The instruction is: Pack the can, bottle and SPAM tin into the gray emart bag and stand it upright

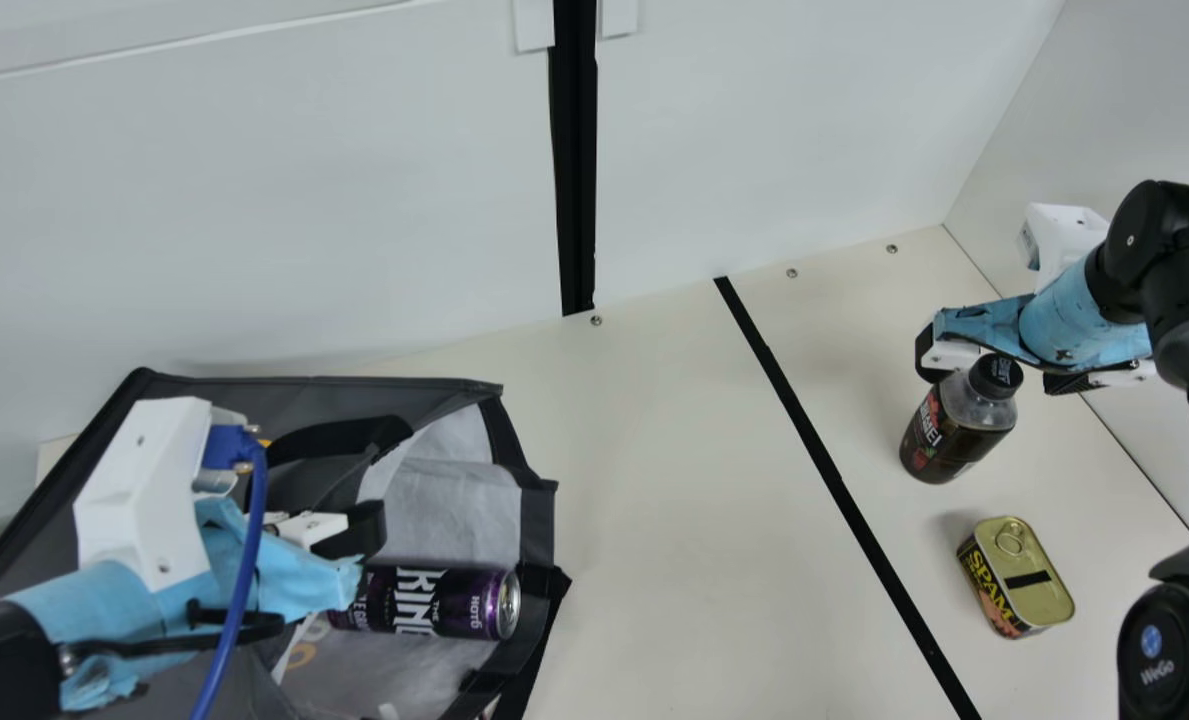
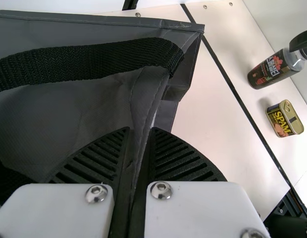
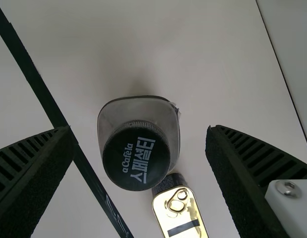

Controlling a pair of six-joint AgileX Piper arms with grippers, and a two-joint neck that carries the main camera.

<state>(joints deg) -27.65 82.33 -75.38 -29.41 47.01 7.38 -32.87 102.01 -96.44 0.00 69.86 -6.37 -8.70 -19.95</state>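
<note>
Gray bag (image 1: 434,398): edge clenched in left gripper (image 1: 354,538) fingers; right gripper (image 1: 996,368) fingers spread, open gaps flanking bottle (image 1: 954,430).

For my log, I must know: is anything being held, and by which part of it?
The left gripper holds the gray bag by a stitched edge. The right gripper is open, holding nothing.

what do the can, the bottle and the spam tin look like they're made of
The can looks like metal, its rim bright and shiny around a purple printed body. The bottle seems to be clear plastic, possibly glass, see-through above the label, with a matte black cap, probably plastic. The SPAM tin appears to be metal, with a glossy gold lid and pull ring.
</note>
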